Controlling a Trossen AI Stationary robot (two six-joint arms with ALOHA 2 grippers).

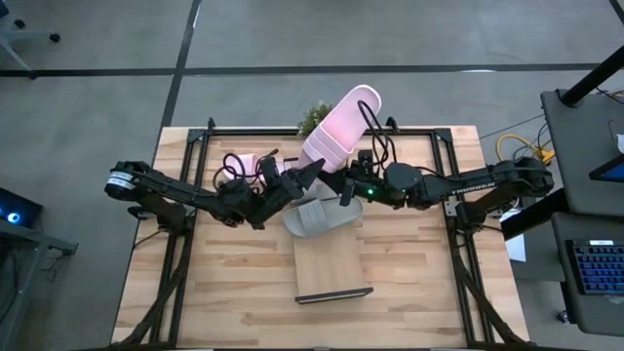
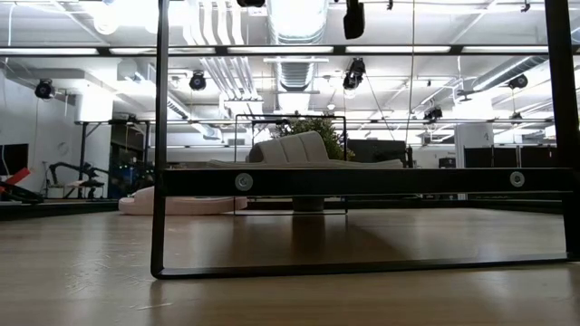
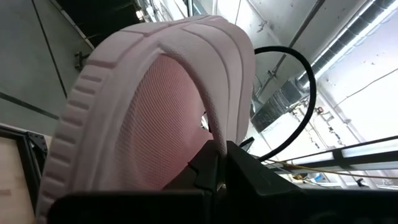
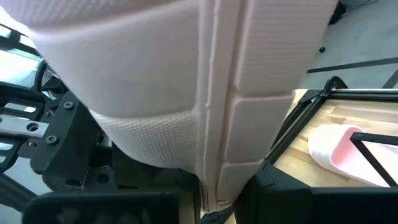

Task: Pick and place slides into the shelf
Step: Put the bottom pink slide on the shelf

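Observation:
A pale pink slide (image 1: pixel 341 127) is held up high over the table's far middle, between both arms. My left gripper (image 1: pixel 310 177) and my right gripper (image 1: pixel 347 187) meet at its lower end, both shut on it. In the left wrist view the pink slide (image 3: pixel 149 106) fills the picture, as the pink slide (image 4: pixel 186 74) does in the right wrist view. A grey slide (image 1: pixel 322 216) lies sole-down on the far end of the shelf (image 1: pixel 332 265). A second pink slide (image 1: pixel 250 164) lies on the table behind the left arm. Only one grey slide shows. My left gripper pinches the edge of the pink slide's strap (image 3: pixel 214 134) between its two fingers (image 3: pixel 249 171), coming from the table's left. The slide is lifted clear and stands steeply above the fingers. My right gripper has the slide's side edge (image 4: pixel 214 180) between its fingers (image 4: pixel 280 193), coming from the table's right. The slide rises above them, clear of the table.
A small green plant (image 1: pixel 314 119) stands at the table's far edge, under the lifted slide. The shelf's black wire rim (image 2: pixel 163 181) stands close in the low view. The near half of the shelf's board (image 1: pixel 336 278) is bare. Black frame bars (image 1: pixel 191 156) run along the table's sides.

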